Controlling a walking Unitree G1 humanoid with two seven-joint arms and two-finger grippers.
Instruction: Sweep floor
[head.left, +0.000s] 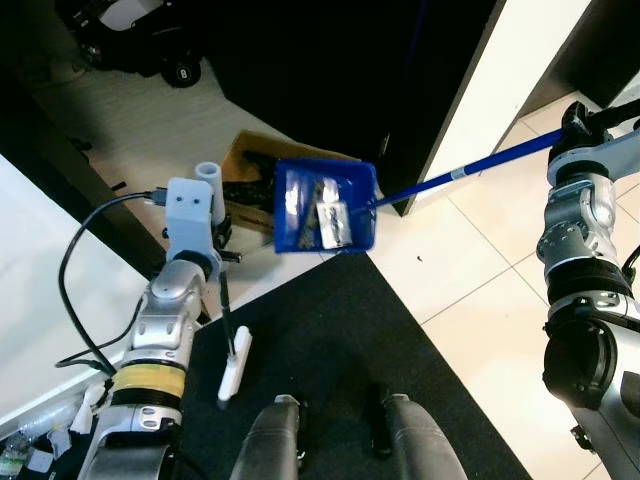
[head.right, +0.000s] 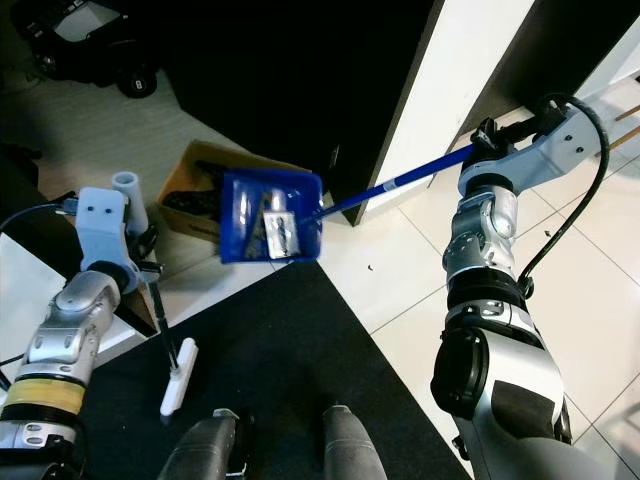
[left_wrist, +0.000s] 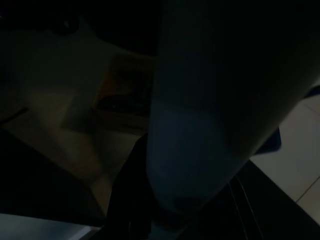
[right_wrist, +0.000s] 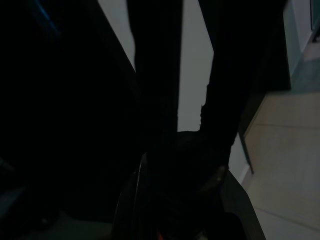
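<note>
Two tools are up — the right gripper (head.right: 487, 137) clamps the blue dustpan (head.left: 325, 208) handle. Left gripper (head.left: 222, 248) grips a small brush (head.left: 233, 362) — over the black mat (head.left: 340, 350).

Blue dustpan (head.left: 325, 208) blurred, contents unreadable; it hides part of cardboard box (head.left: 243, 170).

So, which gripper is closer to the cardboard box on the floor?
The left. The left gripper is just beside the cardboard box, holding a small white brush. The right gripper is far off, at the end of the blue dustpan's long handle.
</note>
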